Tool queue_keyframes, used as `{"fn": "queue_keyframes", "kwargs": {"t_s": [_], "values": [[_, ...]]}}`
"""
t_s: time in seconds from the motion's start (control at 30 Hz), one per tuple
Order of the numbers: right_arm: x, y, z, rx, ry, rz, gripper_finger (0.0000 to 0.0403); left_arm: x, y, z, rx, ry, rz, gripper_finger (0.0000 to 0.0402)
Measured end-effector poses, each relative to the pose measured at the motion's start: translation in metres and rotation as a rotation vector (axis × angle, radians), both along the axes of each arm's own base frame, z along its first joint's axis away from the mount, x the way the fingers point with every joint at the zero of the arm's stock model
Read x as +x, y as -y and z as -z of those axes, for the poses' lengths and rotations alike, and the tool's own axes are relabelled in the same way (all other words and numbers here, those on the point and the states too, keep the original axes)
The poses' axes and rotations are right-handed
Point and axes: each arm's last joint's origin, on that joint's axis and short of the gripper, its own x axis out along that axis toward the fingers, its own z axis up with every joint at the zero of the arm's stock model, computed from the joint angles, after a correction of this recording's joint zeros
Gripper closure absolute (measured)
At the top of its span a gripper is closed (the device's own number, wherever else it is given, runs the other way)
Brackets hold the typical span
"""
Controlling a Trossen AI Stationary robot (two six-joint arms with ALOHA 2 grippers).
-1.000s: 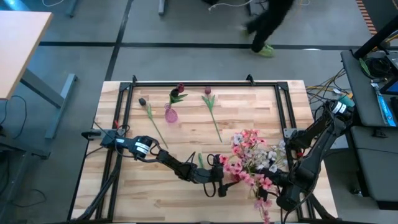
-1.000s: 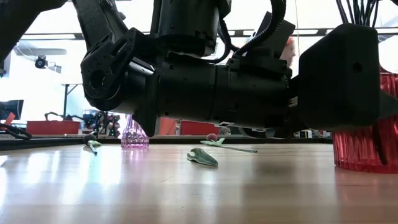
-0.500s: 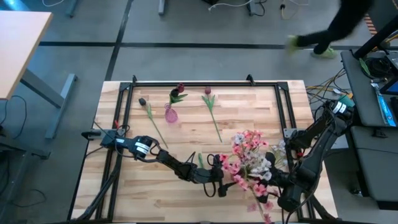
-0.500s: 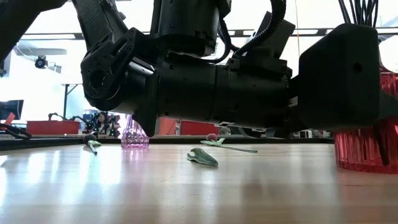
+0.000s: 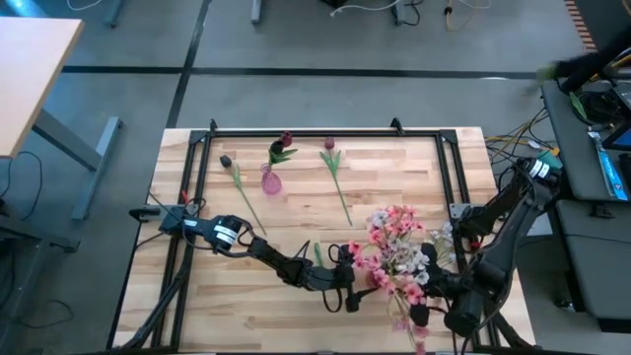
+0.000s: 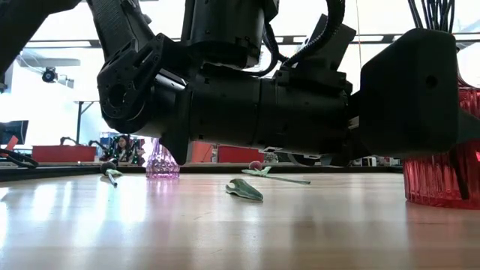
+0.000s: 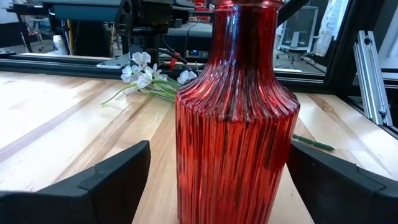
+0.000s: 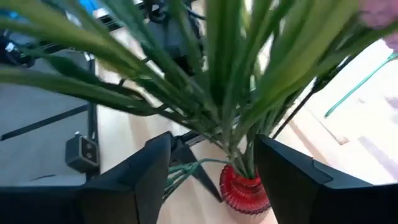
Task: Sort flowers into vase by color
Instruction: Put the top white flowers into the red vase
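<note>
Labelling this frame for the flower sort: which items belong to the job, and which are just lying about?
Job:
- pink and white flower sprays, stems in the red vase
- maroon tulips lying on the table
- small pink vase
- left gripper, open around the red vase
- right gripper, around the spray stems

Lying about:
- loose green leaf

Overhead lighting is even and bright; the table point(image 5: 296, 212) shows soft shadows only. Low view: strong backlight from 12 o'clock silhouettes the arm point(image 6: 247, 90). Right wrist view: stems point(image 8: 230, 81) are blurred, with glare at 3 o'clock.
</note>
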Motion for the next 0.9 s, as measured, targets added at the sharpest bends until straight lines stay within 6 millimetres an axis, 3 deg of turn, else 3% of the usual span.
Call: {"fn": "queue_keyframes", "kwargs": {"t_s": [0.3, 0.9], "values": [[-0.004, 0.003, -0.018, 0.040, -0.088, -0.002, 0.0155, 0.000, 0.001, 0.000, 0.000, 0.000, 0.001, 0.0050], [-0.013, 0.010, -0.056, 0.106, -0.246, 0.002, 0.0154, 0.000, 0.001, -0.001, -0.001, 0.003, 0.003, 0.0050]]}}
